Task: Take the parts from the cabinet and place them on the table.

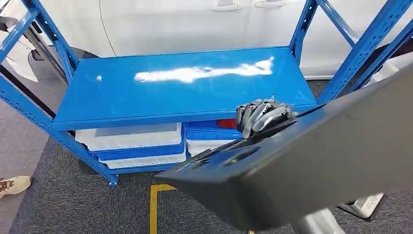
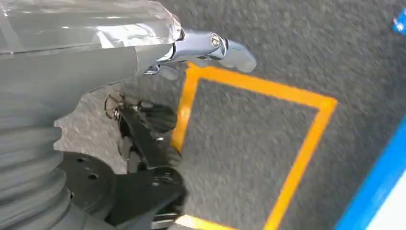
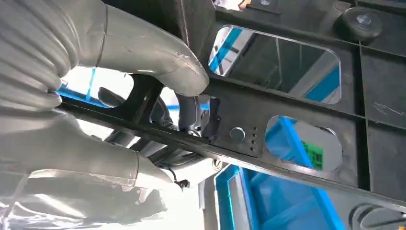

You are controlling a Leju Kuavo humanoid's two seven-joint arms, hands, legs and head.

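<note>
here blue cabinet point(image 1: 185, 80) stands on grey carpet point(image 1: 63, 204).

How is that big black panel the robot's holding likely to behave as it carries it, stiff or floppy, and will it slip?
The black panel probably stays stiff: the right wrist view shows ribs and cut-out windows on its underside. It may want to swing or tilt, since the right hand grips only one edge of a wide piece. Its matte face doesn't look slippery, though the grip could still creep.
</note>
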